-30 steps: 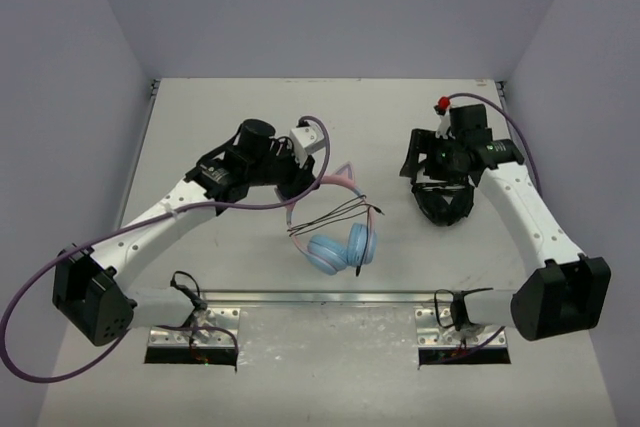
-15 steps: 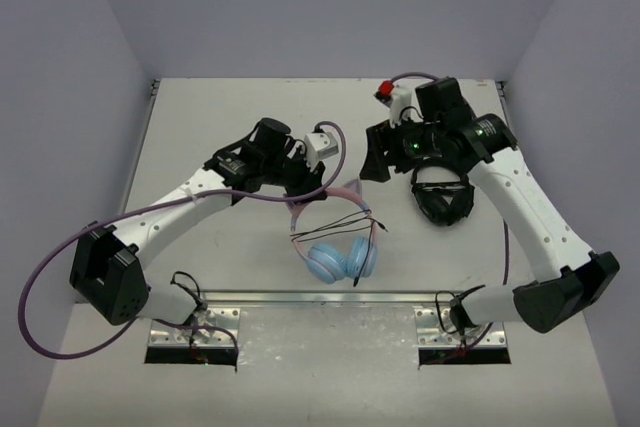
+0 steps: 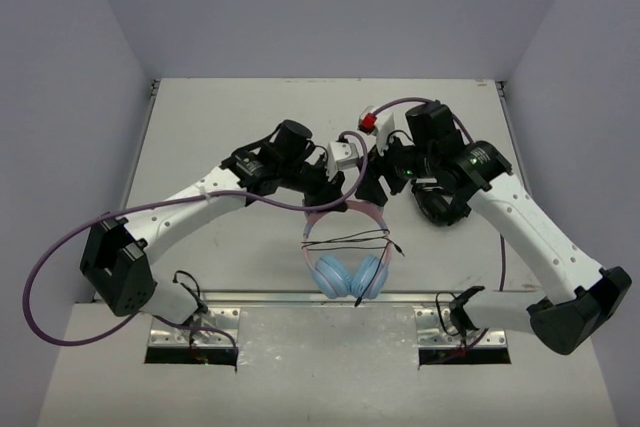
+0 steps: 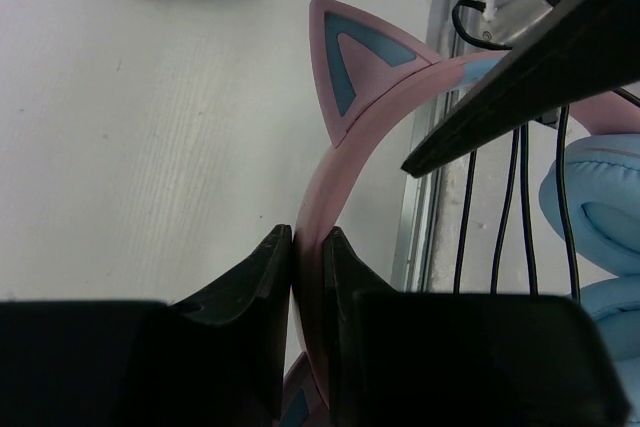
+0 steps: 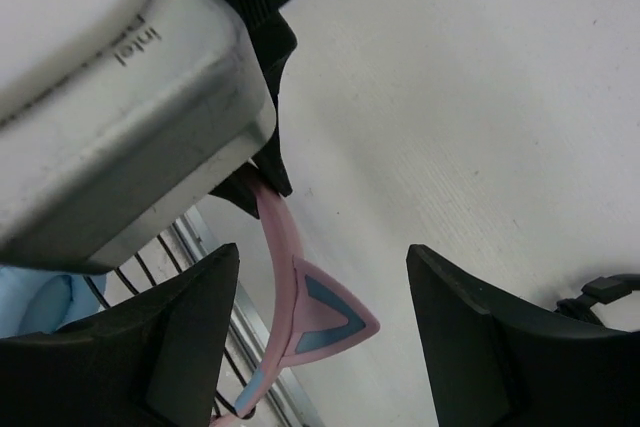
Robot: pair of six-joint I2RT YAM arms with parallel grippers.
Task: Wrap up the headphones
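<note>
Table (image 3: 200,117): black headphones (image 3: 445,215) near cat-ear headphones (image 3: 348,272)

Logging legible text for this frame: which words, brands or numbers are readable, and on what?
"intel": on the silver-grey camera housing, rotated in the right wrist view.
No readable print on the pink-and-blue cat-ear headphones; nothing else legible in any view.

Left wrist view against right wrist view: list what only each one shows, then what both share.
Left wrist only: the left claw up close, both fingers shut tight on the pink headband. Right wrist only: both fingers of the right claw, standing apart with a cat ear seen between them, and the grey camera box on the other wrist. Both: the left claw, the headband, a cat ear, the thin black cord and the white table.
</note>
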